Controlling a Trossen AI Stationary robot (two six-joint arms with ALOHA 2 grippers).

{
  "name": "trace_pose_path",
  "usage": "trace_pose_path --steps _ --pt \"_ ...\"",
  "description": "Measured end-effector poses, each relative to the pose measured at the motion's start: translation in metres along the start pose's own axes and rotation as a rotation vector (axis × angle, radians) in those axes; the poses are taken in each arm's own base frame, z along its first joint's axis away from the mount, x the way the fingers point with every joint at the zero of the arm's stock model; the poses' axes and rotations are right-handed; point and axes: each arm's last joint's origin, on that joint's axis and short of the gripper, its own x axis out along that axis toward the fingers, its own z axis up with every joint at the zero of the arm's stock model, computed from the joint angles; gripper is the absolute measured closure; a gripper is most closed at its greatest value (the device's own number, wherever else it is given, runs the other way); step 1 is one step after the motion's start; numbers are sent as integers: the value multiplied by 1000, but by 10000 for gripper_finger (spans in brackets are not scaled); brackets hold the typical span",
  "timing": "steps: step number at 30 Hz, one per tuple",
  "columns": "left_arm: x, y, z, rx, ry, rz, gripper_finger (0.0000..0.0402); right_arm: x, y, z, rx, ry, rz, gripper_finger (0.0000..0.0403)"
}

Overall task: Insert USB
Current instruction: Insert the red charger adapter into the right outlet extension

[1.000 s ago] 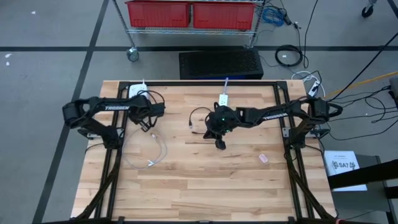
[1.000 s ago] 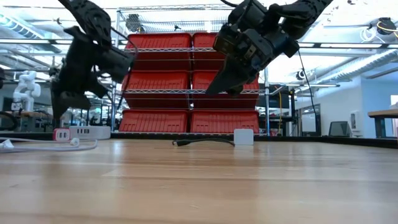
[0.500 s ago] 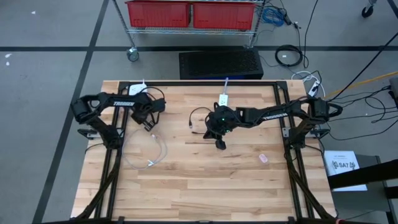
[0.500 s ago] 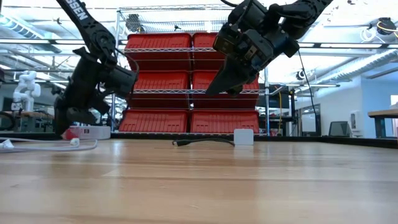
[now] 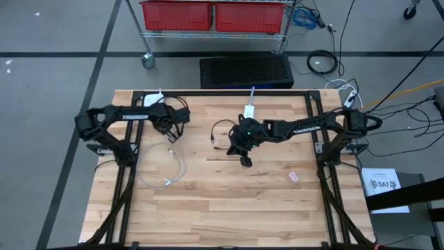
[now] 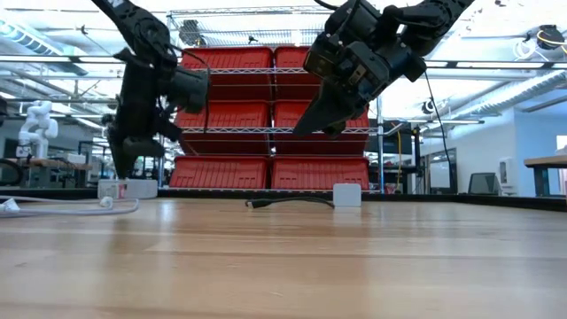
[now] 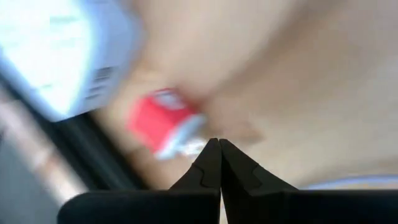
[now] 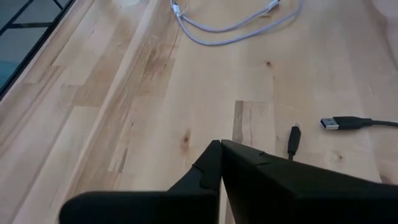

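A white power strip (image 5: 154, 101) with a small red-and-white block beside it lies at the table's far left. My left gripper (image 5: 173, 134) is shut, hovering just right of it and pointing down (image 6: 118, 173). A white cable (image 5: 173, 164) lies looped on the wood nearer the front. A black USB cable (image 5: 216, 136) lies mid-table, its plug (image 8: 341, 123) flat on the wood. A white charger block (image 5: 248, 110) sits beyond it. My right gripper (image 5: 245, 161) is shut and raised above the table's middle (image 6: 306, 128), holding nothing.
A small pink item (image 5: 293, 176) lies right of centre. A black frame (image 5: 208, 92) borders the table's far edge and sides. Bare wood (image 5: 229, 208) fills the near half. Red bins on a wire shelf (image 6: 266, 115) stand beyond the far edge.
My left gripper has swung a little toward the table's right and turned from a slant to point more steeply down, staying shut near the power strip. The right arm and the cables have kept still.
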Motion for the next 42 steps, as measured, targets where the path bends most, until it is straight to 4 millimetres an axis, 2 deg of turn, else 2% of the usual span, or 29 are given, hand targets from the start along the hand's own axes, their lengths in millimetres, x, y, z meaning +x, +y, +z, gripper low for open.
trace_pose_path --steps 5,11,16,21,27,31,42 --pt "-7 28 -7 -116 40 101 401 0 0 0 1 0 0 402" --pt "9 47 -7 -223 82 92 401 0 0 0 0 0 0 402" --pt "30 48 -3 -268 44 -41 401 0 0 0 -1 0 0 402" --pt "43 48 -3 -278 54 -87 401 0 0 0 -1 1 0 402" --pt "39 38 11 -236 -80 -208 401 0 0 0 -2 0 0 402" --pt "36 32 17 -233 -163 -203 401 0 0 0 6 0 0 402" --pt "30 46 48 -319 -475 -206 401 0 -2 0 6 1 -27 402"
